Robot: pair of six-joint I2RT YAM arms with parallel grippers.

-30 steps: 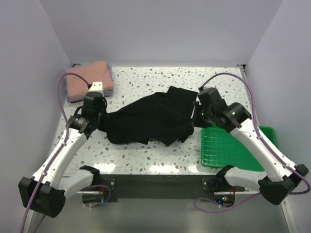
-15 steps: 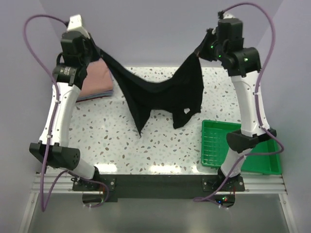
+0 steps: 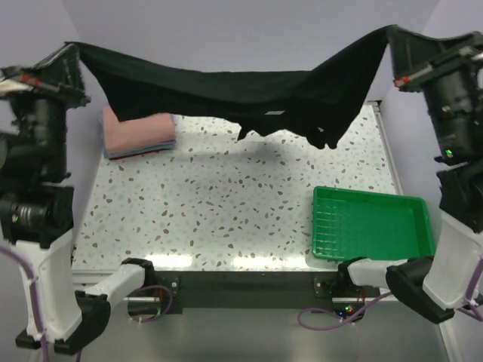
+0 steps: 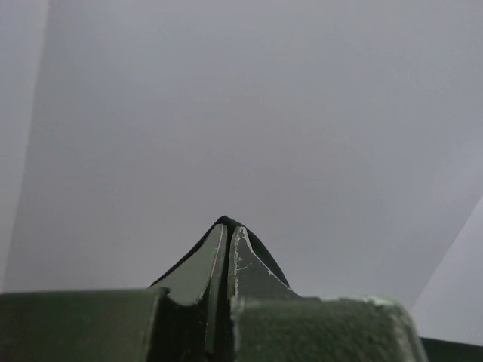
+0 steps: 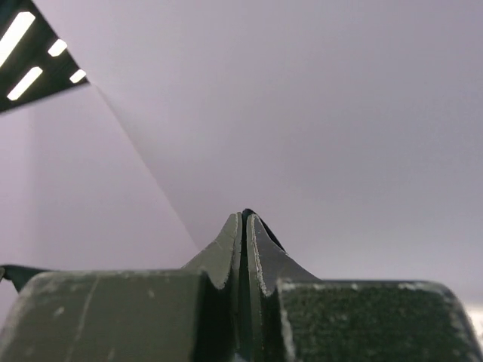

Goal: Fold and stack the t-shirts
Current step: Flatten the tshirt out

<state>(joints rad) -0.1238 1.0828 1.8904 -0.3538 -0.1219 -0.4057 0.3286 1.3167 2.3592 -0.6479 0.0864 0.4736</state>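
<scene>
The black t-shirt hangs stretched high in the air between both grippers, sagging in the middle, with a small white tag showing near its lower edge. My left gripper is shut on its left end, my right gripper is shut on its right end. In the left wrist view the fingers are pressed together with black cloth at their tip. In the right wrist view the fingers are pressed together on a sliver of black cloth. A stack of folded shirts, salmon-pink on top, lies at the table's back left.
A green plastic tray sits at the front right of the speckled table. White walls close in the back and both sides. Both arms are raised tall at the left and right edges.
Both grippers have lifted the black shirt from the table, risen higher and spread wider apart. The shirt now hangs stretched nearly flat instead of drooping in a deep V.
</scene>
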